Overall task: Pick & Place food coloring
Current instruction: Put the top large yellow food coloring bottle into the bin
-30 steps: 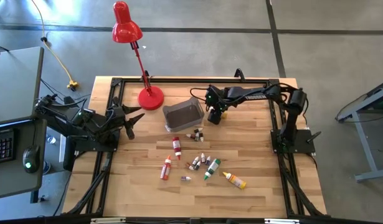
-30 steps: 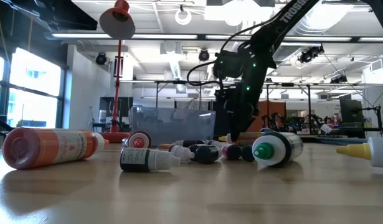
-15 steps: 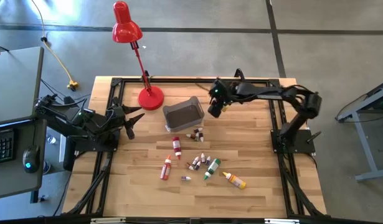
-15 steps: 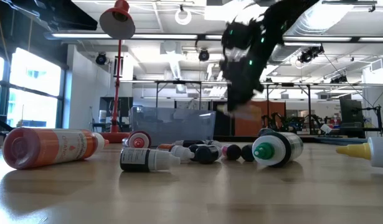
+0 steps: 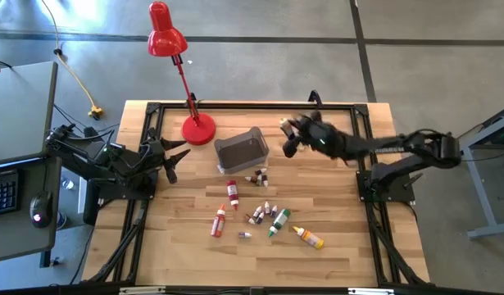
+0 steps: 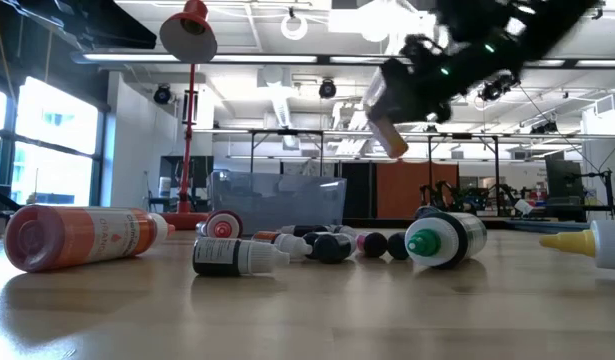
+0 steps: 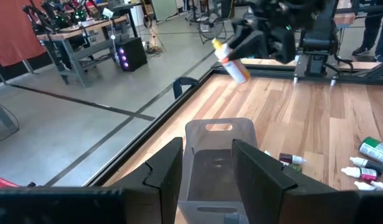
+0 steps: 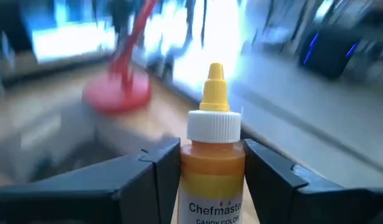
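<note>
My right gripper (image 5: 290,139) hovers high over the table's far part, just right of the grey bin (image 5: 242,150), shut on an orange food coloring bottle (image 8: 212,165) with a white collar and yellow pointed cap. The low view shows that bottle (image 6: 390,136) in the air. The other food coloring bottles lie on their sides mid-table: a red one (image 5: 233,192), another red one (image 5: 218,221), a green one (image 5: 279,221), a yellow one (image 5: 309,238) and several tiny ones (image 5: 260,176). My left gripper (image 5: 176,156) waits open at the table's left edge. My right gripper pinches the orange bottle's body (image 8: 212,180) between its two fingers (image 8: 151,177), just below the white collar. The bottle stands crosswise to the fingers, its yellow cap (image 8: 214,87) pointing up. It is lifted clear of the table and tilted (image 7: 232,64).
The red desk lamp stands with its base (image 5: 197,129) at the far edge, left of the bin. The bin (image 7: 217,163) lies straight ahead of my left gripper. Bare wood shows along the near edge (image 5: 252,266) and on the right side (image 5: 333,197).
My right gripper was down at the table beside the bin, pointing down. It has risen high, carrying the orange bottle clear of the table, and has tipped from pointing down toward level while the arm swung out toward the table's right.
</note>
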`<action>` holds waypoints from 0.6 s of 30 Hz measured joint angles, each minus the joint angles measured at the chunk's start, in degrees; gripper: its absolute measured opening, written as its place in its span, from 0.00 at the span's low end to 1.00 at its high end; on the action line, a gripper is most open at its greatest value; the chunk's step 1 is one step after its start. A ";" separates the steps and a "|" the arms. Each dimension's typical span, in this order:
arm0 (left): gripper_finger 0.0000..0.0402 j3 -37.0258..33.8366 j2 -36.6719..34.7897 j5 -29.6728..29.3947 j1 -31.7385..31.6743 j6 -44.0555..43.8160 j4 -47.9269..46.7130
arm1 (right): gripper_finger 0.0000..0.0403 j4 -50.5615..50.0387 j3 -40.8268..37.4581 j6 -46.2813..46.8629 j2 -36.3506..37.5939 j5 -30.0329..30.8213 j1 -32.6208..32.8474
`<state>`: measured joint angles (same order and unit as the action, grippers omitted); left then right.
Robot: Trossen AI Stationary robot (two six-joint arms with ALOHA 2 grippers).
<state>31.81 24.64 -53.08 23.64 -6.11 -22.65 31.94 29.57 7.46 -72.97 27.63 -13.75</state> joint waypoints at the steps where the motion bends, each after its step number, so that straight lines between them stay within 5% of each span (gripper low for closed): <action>1: 0.34 0.00 0.00 0.02 0.00 0.00 -0.02 | 0.37 10.09 -4.70 -0.10 -0.07 2.08 1.03; 4: 0.34 0.00 -0.01 0.02 0.00 0.00 -0.02 | 0.37 36.14 -16.84 -2.34 -3.24 6.15 4.13; 7: 0.34 0.00 0.00 0.01 0.00 0.00 -0.01 | 0.36 50.71 -24.70 -2.73 -7.54 8.31 6.15; 11: 0.34 0.00 0.00 -0.02 0.00 0.00 0.17 | 0.37 51.55 -26.78 1.23 -13.28 7.12 7.13; 18: 0.34 0.00 0.00 -0.04 0.00 -0.37 0.22 | 0.37 49.40 -17.28 -5.47 -25.86 7.60 6.75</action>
<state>31.81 24.64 -53.11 23.64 -6.48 -22.44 81.34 12.28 2.00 -98.83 35.24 -7.00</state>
